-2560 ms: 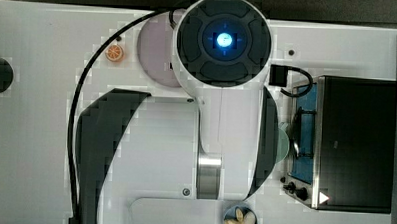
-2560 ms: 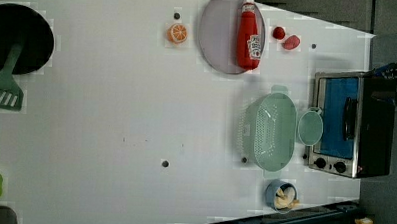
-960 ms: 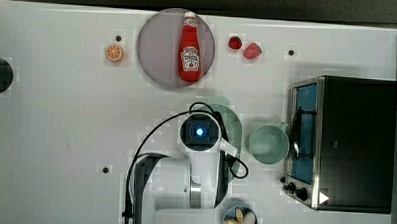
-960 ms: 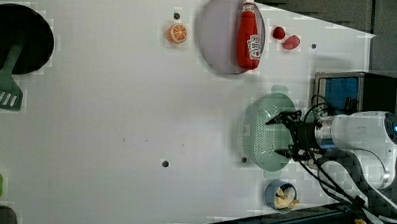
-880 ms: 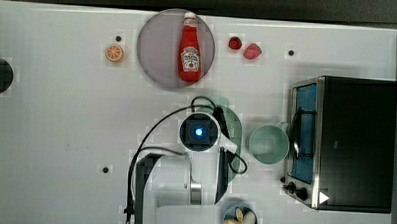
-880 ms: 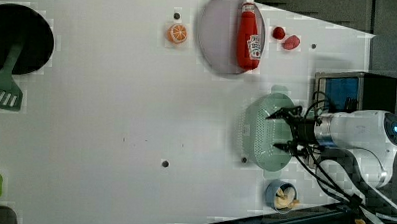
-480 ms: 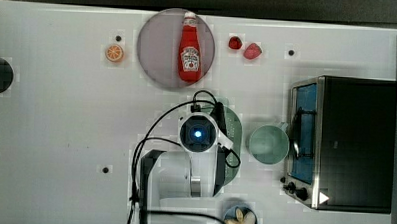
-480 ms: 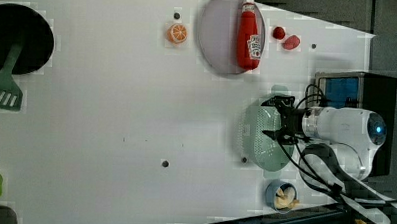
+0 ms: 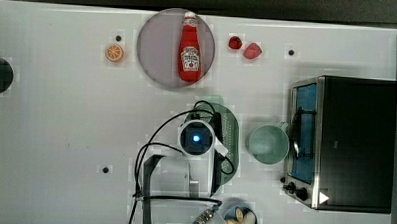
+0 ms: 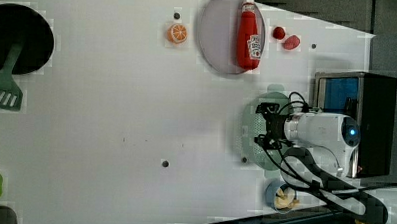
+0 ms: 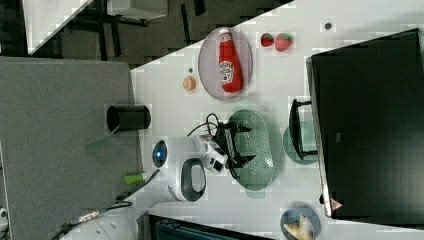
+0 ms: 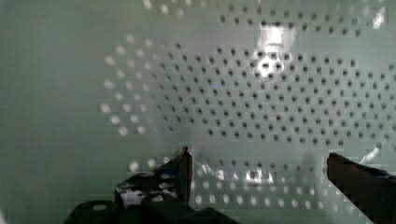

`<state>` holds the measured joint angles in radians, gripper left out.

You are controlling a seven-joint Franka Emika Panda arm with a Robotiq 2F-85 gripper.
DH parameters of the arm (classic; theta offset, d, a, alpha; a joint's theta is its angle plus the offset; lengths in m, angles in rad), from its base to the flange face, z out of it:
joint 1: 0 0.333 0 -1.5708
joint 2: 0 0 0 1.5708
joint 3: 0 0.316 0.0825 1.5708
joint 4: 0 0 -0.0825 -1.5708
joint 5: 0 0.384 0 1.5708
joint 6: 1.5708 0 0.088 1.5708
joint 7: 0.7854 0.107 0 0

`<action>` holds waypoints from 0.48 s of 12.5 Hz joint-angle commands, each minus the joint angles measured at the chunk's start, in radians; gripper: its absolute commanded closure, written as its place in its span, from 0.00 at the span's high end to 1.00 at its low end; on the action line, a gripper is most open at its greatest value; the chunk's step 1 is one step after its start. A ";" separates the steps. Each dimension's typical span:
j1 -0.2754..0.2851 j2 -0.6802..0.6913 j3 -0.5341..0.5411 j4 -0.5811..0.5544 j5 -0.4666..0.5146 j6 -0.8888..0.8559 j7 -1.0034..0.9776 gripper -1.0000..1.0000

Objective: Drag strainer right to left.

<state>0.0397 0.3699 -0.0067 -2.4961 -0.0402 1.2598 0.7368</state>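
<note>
The strainer point(image 9: 232, 127) is a pale mint-green oval colander standing on the white table, to the left of the mug in the top view. My arm's wrist covers most of it in the top view. My gripper point(image 10: 262, 125) reaches down into the bowl and is open, its two black fingers spread wide. In the right view the gripper point(image 11: 245, 144) hangs over the strainer point(image 11: 263, 150) with its fingertips inside the rim. The wrist view looks close onto the strainer's holed floor point(image 12: 261, 88), with the gripper point(image 12: 259, 161) low over it and nothing between the fingers.
A mint mug point(image 9: 268, 143) and a toaster oven point(image 9: 345, 142) stand on the top view's right of the strainer. Behind are a lilac plate point(image 9: 156, 45) with a ketchup bottle point(image 9: 190, 49), an orange slice point(image 9: 114, 52) and strawberries point(image 9: 244, 47). A snack bowl point(image 9: 240, 221) sits near the arm's base.
The arm came in over the strainer and the open gripper sank lower into its bowl. The strainer stays about where it was.
</note>
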 commanded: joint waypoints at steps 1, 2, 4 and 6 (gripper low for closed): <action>0.046 -0.024 0.024 0.013 -0.004 -0.002 0.139 1.00; 0.060 -0.024 0.031 0.018 -0.004 0.002 0.139 1.00; 0.089 -0.024 0.041 0.020 -0.003 -0.003 0.141 1.00; 0.120 -0.020 0.043 0.021 -0.003 -0.006 0.148 1.00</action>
<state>0.1238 0.3792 0.0167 -2.4629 -0.0331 1.2422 0.8232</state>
